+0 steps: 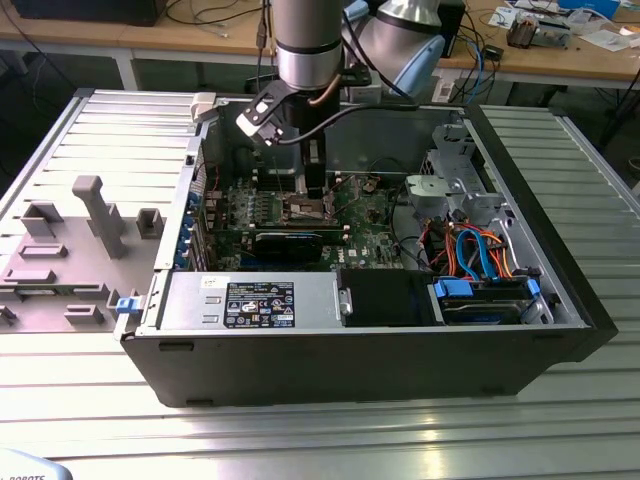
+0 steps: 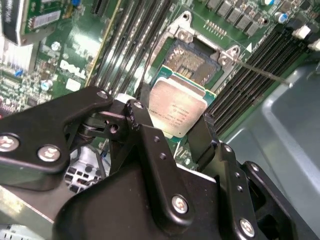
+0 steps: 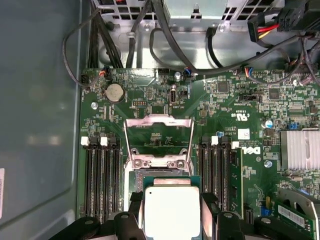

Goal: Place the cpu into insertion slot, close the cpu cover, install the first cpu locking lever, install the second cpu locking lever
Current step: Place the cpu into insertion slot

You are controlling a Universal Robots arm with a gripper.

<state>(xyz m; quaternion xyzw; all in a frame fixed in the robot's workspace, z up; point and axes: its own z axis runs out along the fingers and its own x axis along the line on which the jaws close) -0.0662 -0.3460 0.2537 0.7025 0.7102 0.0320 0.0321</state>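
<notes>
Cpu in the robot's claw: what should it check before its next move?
1. Gripper clamped on the cpu from both sides: ok.
2. Cpu cover flipped up, off the socket: ok.
3. Insertion slot has nothing lying in it: ok.
4. Cpu lined up squarely with the slot's edges: cannot tell.
5. Cpu seated in the slot: not ok, it is held off it in the gripper.

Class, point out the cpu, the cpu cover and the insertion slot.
cpu (image 3: 171,210), first wrist view, middle of metal top.
cpu cover (image 3: 159,120), first wrist view, free-end bar.
insertion slot (image 2: 192,60), second wrist view, its centre.
</notes>
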